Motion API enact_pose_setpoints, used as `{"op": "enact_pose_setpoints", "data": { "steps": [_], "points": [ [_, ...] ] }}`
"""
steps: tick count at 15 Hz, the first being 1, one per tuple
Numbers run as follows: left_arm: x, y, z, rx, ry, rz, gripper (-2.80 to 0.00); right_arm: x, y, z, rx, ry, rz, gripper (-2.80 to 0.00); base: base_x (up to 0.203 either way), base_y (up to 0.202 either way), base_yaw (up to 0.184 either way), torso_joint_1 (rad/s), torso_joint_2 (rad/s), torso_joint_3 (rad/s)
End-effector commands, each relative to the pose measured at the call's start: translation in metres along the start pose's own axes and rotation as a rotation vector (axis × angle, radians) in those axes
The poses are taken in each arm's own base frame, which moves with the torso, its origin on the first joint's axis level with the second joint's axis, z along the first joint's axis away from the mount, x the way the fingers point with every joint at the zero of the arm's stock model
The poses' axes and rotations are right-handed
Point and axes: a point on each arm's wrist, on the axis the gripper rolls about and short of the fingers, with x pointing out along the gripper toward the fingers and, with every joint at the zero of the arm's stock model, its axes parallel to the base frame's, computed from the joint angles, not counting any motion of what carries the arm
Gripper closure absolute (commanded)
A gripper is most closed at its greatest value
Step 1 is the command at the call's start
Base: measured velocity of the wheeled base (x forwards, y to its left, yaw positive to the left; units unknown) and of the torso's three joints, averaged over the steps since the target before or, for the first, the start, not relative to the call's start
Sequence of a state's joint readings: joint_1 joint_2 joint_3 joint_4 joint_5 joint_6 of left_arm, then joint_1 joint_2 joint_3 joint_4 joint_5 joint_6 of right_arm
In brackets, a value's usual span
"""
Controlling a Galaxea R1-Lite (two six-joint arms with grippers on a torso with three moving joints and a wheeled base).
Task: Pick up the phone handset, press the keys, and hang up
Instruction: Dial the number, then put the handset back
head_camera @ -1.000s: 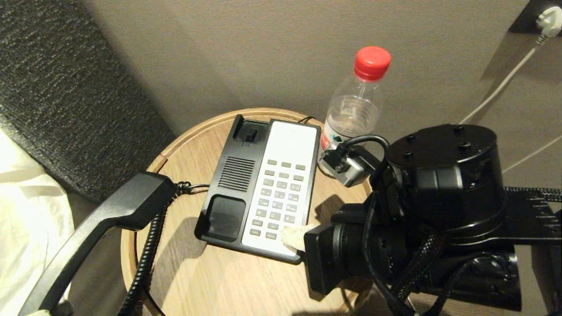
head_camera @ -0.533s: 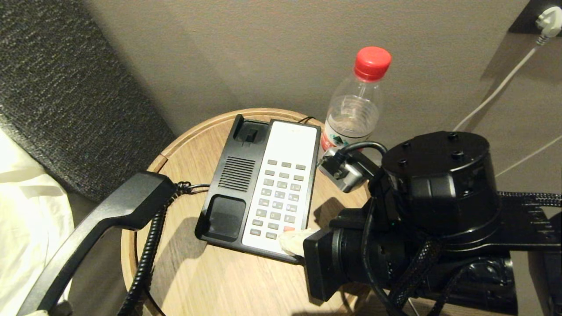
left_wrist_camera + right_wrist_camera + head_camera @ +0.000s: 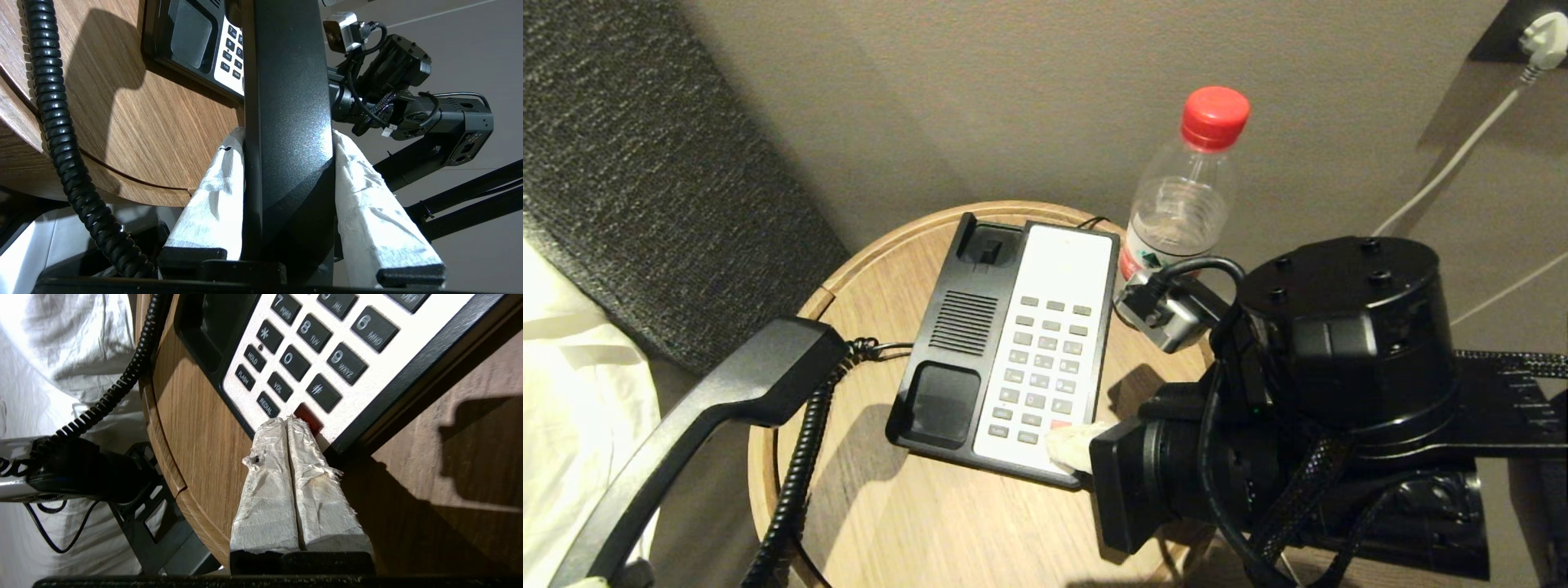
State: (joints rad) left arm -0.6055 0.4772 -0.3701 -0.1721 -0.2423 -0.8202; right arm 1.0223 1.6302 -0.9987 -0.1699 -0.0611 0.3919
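The left gripper (image 3: 286, 163) is clenched on the shaft of the long black plastic corded phone handset (image 3: 711, 408), holding it lifted off the round wooden bedside table (image 3: 915, 523) beyond its left edge, which leaves the cradle bare and the keys (image 3: 1041, 367), small grey rectangular buttons, unobstructed. The right gripper (image 3: 288, 426) reaches in slanting down over the table's right edge, its two paper-wrapped fingers (image 3: 265, 490) pressed together with nothing between them, forming one narrow tip. That tip sits at the red button (image 3: 308, 416) in the keypad's near-right corner.
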Motion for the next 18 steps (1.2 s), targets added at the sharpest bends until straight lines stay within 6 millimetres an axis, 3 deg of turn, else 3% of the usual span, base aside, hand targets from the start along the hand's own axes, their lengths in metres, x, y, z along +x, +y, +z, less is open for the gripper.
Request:
{"op": "enact_pose_setpoints", "data": {
  "steps": [1,4,9,13,16,18],
  "points": [
    [0.000,0.001,-0.001,-0.006,0.003,0.000,0.00,-0.012,0.001,0.004,0.008,-0.029,0.013,0.00,0.000,0.000,0.000,0.000,0.00,0.000],
    [0.000,0.002,-0.001,-0.006,0.005,0.002,0.00,-0.026,0.000,0.004,0.014,-0.048,0.021,0.00,0.000,0.000,0.000,0.000,0.00,0.000],
    [0.001,0.000,0.000,0.000,0.005,0.002,0.00,-0.029,-0.001,0.003,0.012,-0.047,0.014,0.00,0.000,0.000,0.000,0.000,0.00,0.000],
    [0.011,0.001,0.003,0.127,0.039,0.034,0.00,-0.049,-0.012,-0.004,0.016,-0.066,-0.043,0.00,0.000,0.000,0.000,0.000,0.00,0.000],
    [0.043,0.003,0.012,0.341,0.127,0.111,0.00,-0.071,-0.025,-0.013,0.018,-0.079,-0.074,0.00,0.000,0.000,0.000,0.000,0.00,0.000],
    [0.079,-0.002,0.031,0.396,0.140,0.188,0.00,-0.085,-0.027,-0.011,0.015,-0.113,-0.071,0.00,0.000,0.000,0.000,0.000,0.00,0.000]
  ]
}}
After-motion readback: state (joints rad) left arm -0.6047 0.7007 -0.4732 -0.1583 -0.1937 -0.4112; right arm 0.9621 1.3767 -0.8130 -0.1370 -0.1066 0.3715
